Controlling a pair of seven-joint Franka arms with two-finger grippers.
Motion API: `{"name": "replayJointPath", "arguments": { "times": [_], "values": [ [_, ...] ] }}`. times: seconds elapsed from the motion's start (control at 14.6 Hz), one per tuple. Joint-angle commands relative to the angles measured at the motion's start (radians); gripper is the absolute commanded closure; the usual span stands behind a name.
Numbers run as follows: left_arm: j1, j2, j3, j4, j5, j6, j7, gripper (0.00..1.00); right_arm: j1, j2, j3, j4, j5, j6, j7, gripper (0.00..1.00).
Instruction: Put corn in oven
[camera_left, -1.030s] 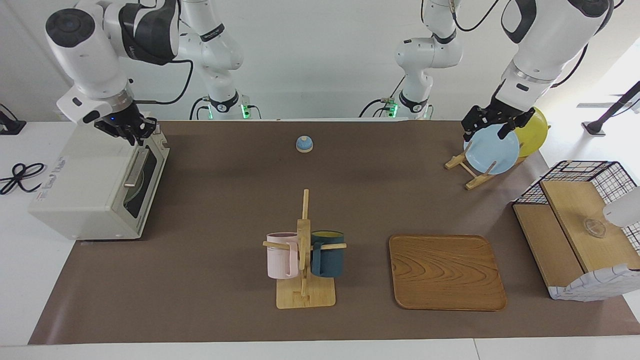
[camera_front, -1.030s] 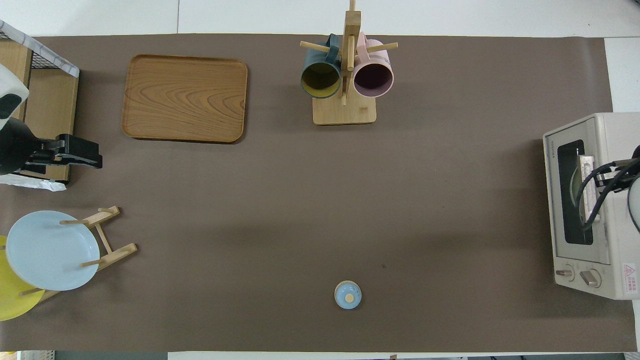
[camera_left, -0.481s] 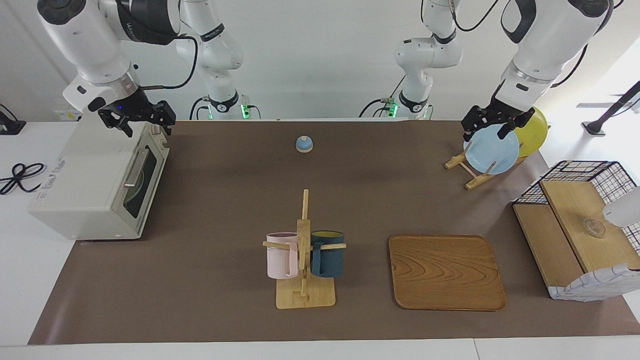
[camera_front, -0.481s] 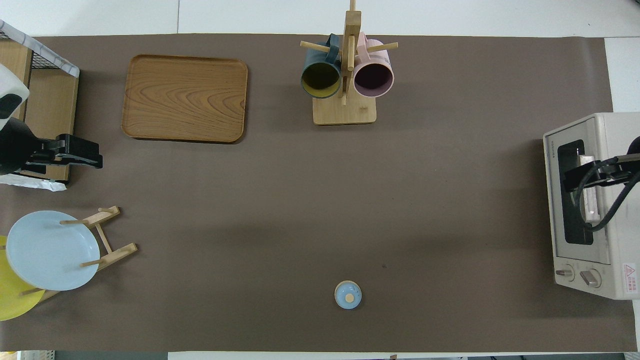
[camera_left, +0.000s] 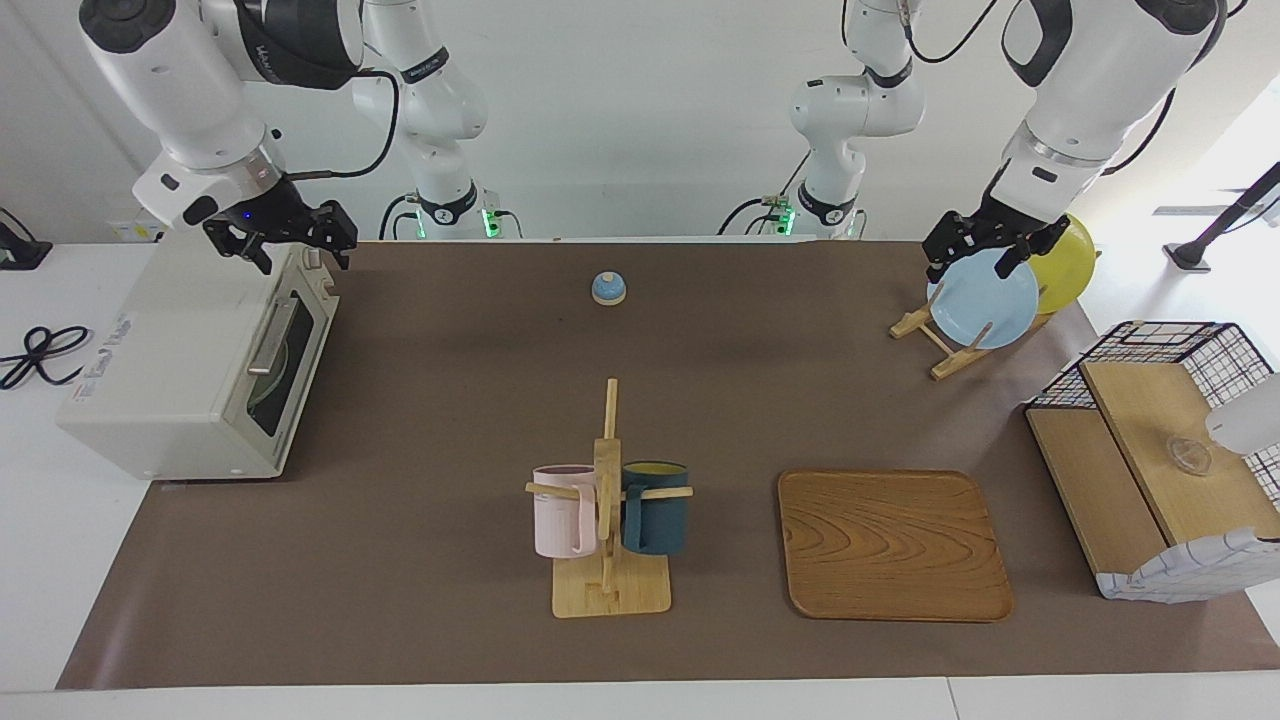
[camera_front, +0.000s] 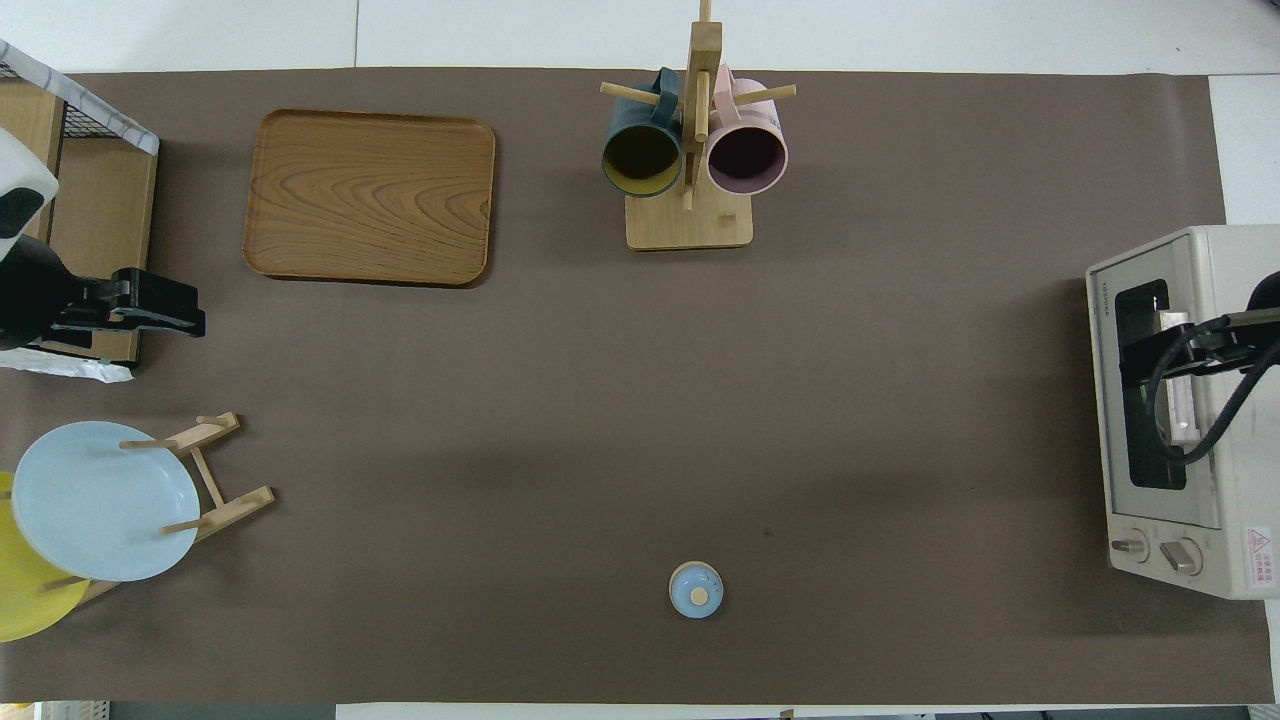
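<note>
Hovering over the top of the oven (camera_left: 190, 350), the right gripper (camera_left: 283, 240) is standing wide and empty above the shut door, so the task looks near done. The corn is not showing; likely inside, behind dark glass. At the oven's three o'clock, the left gripper (camera_left: 985, 250) is waiting spread beside the plate rack (camera_left: 945, 345).

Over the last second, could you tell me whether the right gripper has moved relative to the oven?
Yes. The right gripper was down at the top edge of the oven door; it has lifted and now hangs open above the middle of the oven's front top edge.
</note>
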Motion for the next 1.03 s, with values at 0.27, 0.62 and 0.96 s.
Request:
{"name": "replayJointPath", "arguments": {
  "times": [0.27, 0.62, 0.96],
  "values": [
    [0.012, -0.026, -0.005, -0.025, -0.016, 0.009, -0.002, 0.0, 0.21, 0.006, -0.205, 0.027, 0.021, -0.022, 0.046, 0.0],
    [0.012, -0.026, -0.005, -0.025, -0.016, 0.009, -0.002, 0.0, 0.233, 0.022, -0.236, 0.027, 0.007, -0.008, 0.046, 0.0],
    [0.01, -0.026, -0.005, -0.025, -0.016, 0.009, -0.002, 0.0, 0.272, 0.026, -0.276, 0.027, 0.01, -0.01, 0.047, 0.0]
  ]
}}
